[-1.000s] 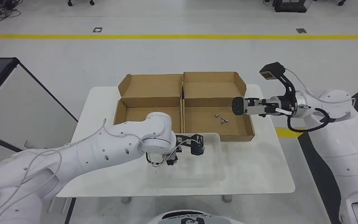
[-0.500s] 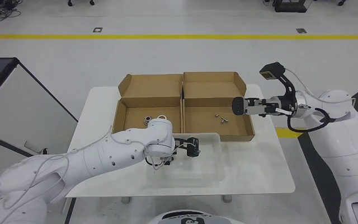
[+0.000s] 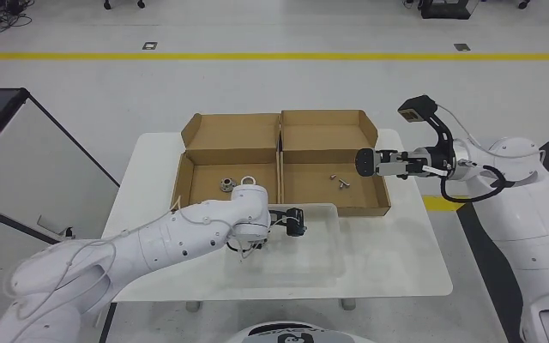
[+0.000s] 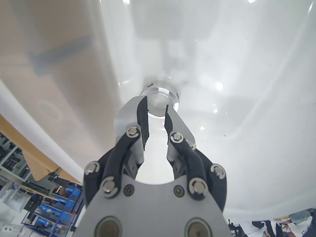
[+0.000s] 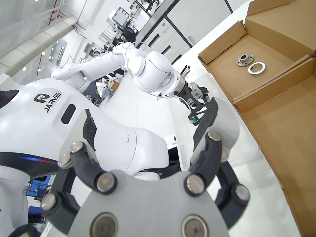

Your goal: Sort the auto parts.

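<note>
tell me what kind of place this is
Probably a robotics lab or factory test floor: a yellow floor line, shelves of blue bins, and a white table bearing cardboard boxes.

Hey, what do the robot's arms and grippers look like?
Left arm and right arm are glossy white with rounded joints and cables looping near the wrists. Left gripper and right gripper: silver plates, black links, round bolts.

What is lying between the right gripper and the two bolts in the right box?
Nothing: in the top view, the stretch between the right gripper and the two bolts is bare floor of the right box.
</note>
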Available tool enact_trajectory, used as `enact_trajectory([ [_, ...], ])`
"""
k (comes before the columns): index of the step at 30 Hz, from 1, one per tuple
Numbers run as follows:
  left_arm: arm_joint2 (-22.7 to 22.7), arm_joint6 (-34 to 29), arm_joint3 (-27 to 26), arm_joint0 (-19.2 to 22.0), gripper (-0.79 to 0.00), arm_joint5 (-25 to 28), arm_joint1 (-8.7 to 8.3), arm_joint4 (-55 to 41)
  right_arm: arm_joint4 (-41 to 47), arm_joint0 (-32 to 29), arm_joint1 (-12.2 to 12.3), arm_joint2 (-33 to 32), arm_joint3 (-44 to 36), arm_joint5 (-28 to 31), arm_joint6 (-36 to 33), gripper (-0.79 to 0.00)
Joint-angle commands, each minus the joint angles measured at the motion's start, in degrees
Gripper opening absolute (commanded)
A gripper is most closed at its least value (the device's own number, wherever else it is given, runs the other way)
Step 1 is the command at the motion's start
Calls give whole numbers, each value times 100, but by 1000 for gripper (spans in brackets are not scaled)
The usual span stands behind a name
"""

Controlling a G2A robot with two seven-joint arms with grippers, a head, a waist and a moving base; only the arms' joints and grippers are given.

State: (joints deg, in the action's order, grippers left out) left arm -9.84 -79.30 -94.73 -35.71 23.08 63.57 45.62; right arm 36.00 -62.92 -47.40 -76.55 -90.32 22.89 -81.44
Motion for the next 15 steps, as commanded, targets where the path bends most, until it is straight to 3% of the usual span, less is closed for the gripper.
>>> enact_trajectory([
  [1, -11, -20, 28, -22, -588, -20, 17, 34, 0, 0, 0, 0, 0, 0, 0, 0],
  [15, -119, -139, 103, -154, -523, 43, 92, 134, 0, 0, 0, 0, 0, 0, 0, 0],
])
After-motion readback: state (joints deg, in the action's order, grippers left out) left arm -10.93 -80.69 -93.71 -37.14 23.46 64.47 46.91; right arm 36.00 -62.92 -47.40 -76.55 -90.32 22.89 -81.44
